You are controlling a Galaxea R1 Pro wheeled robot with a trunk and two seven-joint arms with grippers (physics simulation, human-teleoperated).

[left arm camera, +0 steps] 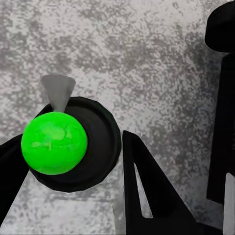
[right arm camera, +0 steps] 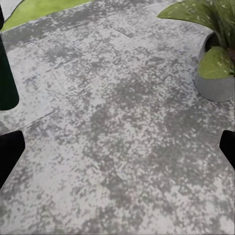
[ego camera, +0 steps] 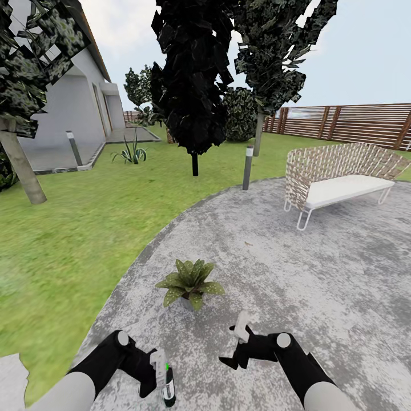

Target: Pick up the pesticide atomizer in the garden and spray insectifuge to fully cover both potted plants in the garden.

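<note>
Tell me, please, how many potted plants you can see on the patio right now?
1. A single potted plant stands on the grey stone patio near its lawn-side edge, just ahead of both arms. The second one may be out of frame.

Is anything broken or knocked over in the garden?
Nothing stands out. The potted plant sits upright on the stone patio, the bench stands level, and the left hand holds the spray bottle. No spills or damage show.

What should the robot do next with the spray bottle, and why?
Probably lift the left gripper and aim the spray bottle at the potted plant. The bottle is already held upright, and the plant sits just ahead.
</note>
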